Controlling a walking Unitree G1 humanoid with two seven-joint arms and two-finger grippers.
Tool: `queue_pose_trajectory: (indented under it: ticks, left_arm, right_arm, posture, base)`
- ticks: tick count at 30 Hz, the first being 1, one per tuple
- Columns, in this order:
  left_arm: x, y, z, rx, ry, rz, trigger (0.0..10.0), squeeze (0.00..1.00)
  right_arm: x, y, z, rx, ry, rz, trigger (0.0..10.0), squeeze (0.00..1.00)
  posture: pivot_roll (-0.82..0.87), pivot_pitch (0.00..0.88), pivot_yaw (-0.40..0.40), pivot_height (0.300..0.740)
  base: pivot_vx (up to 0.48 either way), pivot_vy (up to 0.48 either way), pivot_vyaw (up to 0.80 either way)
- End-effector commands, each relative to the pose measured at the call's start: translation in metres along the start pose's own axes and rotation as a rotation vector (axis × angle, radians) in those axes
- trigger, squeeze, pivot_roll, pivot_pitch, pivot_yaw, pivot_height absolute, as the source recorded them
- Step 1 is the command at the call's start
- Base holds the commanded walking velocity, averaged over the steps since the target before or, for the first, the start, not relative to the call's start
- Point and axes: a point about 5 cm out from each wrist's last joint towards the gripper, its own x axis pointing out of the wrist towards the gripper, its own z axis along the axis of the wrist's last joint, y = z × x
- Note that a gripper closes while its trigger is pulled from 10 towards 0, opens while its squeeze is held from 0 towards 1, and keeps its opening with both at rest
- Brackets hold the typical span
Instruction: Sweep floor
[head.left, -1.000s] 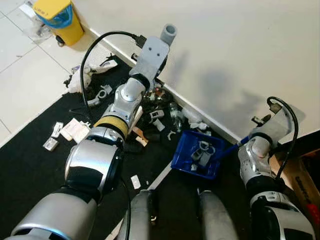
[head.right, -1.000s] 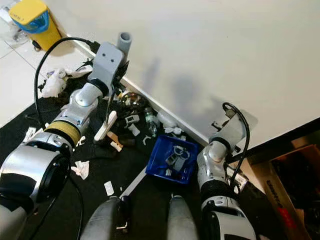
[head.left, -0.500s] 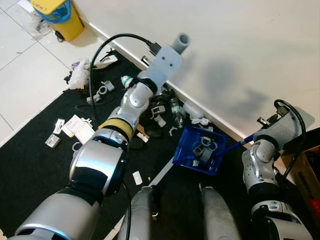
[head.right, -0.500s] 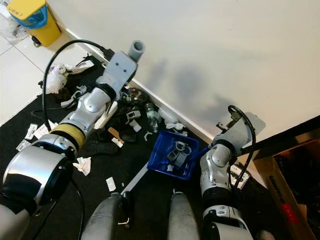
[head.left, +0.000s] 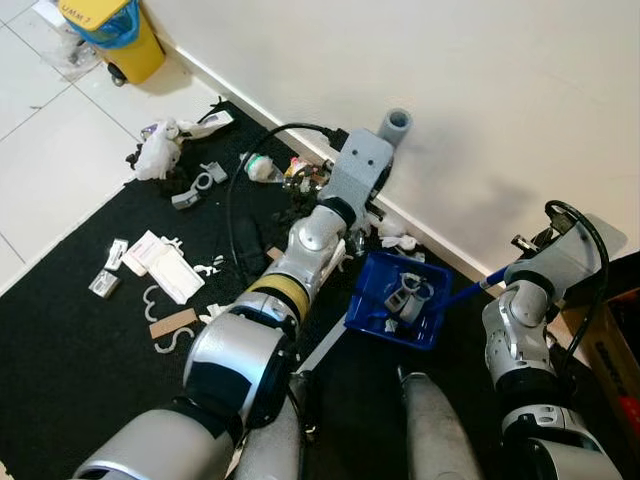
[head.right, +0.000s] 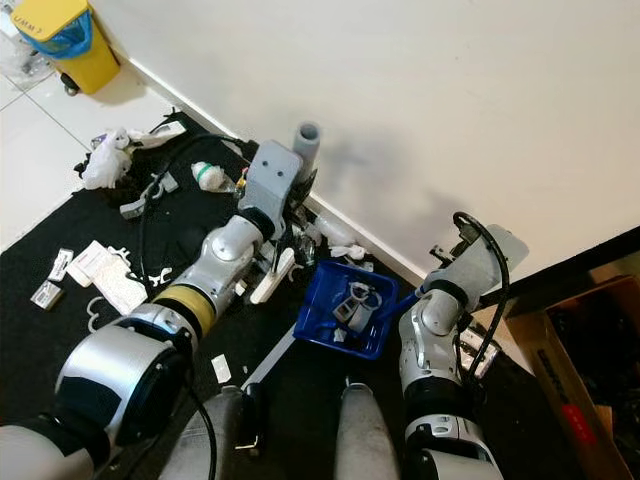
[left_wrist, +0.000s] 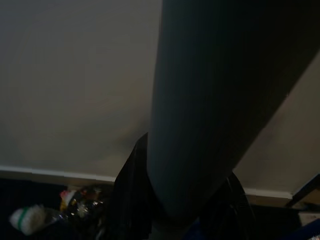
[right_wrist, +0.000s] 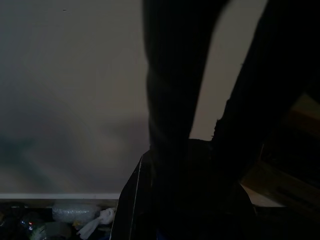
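Change: your left arm has swung from about 11 o'clock toward 1 o'clock, carrying the broom down beside the dustpan.
Left gripper (left_wrist: 172, 220): closed around the grey broom handle (head.left: 394, 125); white broom head (head.right: 272, 277) rests on the black mat (head.left: 70, 340).
Right gripper (right_wrist: 187, 200): grips the dustpan's blue stem; finger gap too dark to tell.
Dustpan (head.left: 396, 302): at 1 o'clock near the wall, holding grey scraps.
Litter: paper and plastic scattered at 10 o'clock.
Yellow bin (head.left: 105, 35): far 11 o'clock.
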Motion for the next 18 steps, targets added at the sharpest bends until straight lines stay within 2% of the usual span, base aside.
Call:
queue_pose_trajectory:
  ticks: [1,2,3,4,5,6,8,9,10,11,13,14,15,16,18]
  left_arm:
    - [0.0,-0.024,-0.008,-0.173,0.018,0.001,10.0,0.0]
    - [0.0,-0.024,-0.008,-0.173,0.018,0.001,10.0,0.0]
    - [0.004,-0.028,-0.003,-0.221,-0.003,0.007,10.0,0.0]
    - [0.004,-0.028,-0.003,-0.221,-0.003,0.007,10.0,0.0]
    - [0.009,-0.033,0.006,-0.275,-0.034,0.01,10.0,0.0]
    - [0.009,-0.033,0.006,-0.275,-0.034,0.01,10.0,0.0]
    - [0.023,-0.041,0.034,-0.368,-0.134,-0.015,10.0,0.0]
    - [0.023,-0.041,0.034,-0.368,-0.134,-0.015,10.0,0.0]
    - [0.027,-0.042,0.047,-0.368,-0.181,-0.05,10.0,0.0]
    - [0.027,-0.042,0.047,-0.368,-0.181,-0.05,10.0,0.0]
    - [0.031,-0.037,0.061,-0.232,-0.218,-0.147,10.0,0.0]
    - [0.028,-0.024,0.06,-0.042,-0.198,-0.202,10.0,0.0]
    - [0.028,-0.024,0.06,-0.042,-0.198,-0.202,10.0,0.0]
    - [0.026,-0.018,0.059,0.01,-0.188,-0.209,10.0,0.0]
    - [0.026,-0.018,0.059,0.01,-0.188,-0.209,10.0,0.0]
  right_arm:
    - [-0.006,-0.015,-0.018,-0.059,0.077,-0.032,10.0,0.0]
    - [-0.006,-0.015,-0.018,-0.059,0.077,-0.032,10.0,0.0]
    - [-0.006,-0.015,-0.018,-0.061,0.078,-0.032,10.0,0.0]
    - [-0.006,-0.015,-0.018,-0.061,0.078,-0.032,10.0,0.0]
    - [-0.006,-0.016,-0.019,-0.063,0.079,-0.032,10.0,0.0]
    - [-0.006,-0.016,-0.019,-0.063,0.079,-0.032,10.0,0.0]
    - [-0.006,-0.017,-0.019,-0.066,0.082,-0.032,10.0,0.0]
    - [-0.006,-0.017,-0.019,-0.066,0.082,-0.032,10.0,0.0]
    - [-0.006,-0.016,-0.02,-0.068,0.083,-0.032,10.0,0.0]
    - [-0.006,-0.016,-0.02,-0.068,0.083,-0.032,10.0,0.0]
    - [-0.006,-0.016,-0.02,-0.066,0.083,-0.034,10.0,0.0]
    - [-0.006,-0.016,-0.02,-0.063,0.082,-0.036,10.0,0.0]
    - [-0.006,-0.016,-0.02,-0.063,0.082,-0.036,10.0,0.0]
    - [-0.007,-0.016,-0.02,-0.063,0.083,-0.036,10.0,0.0]
    - [-0.007,-0.016,-0.02,-0.063,0.083,-0.036,10.0,0.0]
  posture:
    - [-0.14,0.387,0.041,0.74]
    - [-0.14,0.387,0.041,0.74]
    - [-0.14,0.385,0.041,0.74]
    - [-0.14,0.385,0.041,0.74]
    - [-0.14,0.383,0.041,0.74]
    - [-0.14,0.383,0.041,0.74]
    - [-0.14,0.38,0.043,0.74]
    - [-0.14,0.38,0.043,0.74]
    - [-0.14,0.378,0.045,0.74]
    - [-0.14,0.378,0.045,0.74]
    - [-0.13,0.372,0.052,0.74]
    - [-0.13,0.363,0.057,0.74]
    - [-0.13,0.363,0.057,0.74]
    - [-0.13,0.363,0.057,0.74]
    - [-0.13,0.363,0.057,0.74]
  base:
    - [0.0,0.0,0.0]
    - [0.0,0.0,0.0]
    - [0.0,0.0,0.0]
    - [0.0,0.0,0.0]
    - [0.0,0.0,0.0]
    - [0.0,0.0,0.0]
    - [0.0,0.0,0.0]
    - [0.0,0.0,0.0]
    - [0.0,0.0,0.0]
    - [0.0,0.0,0.0]
    - [0.0,0.0,0.0]
    - [0.0,0.0,0.0]
    - [0.0,0.0,0.0]
    - [0.0,0.0,0.0]
    - [0.0,0.0,0.0]
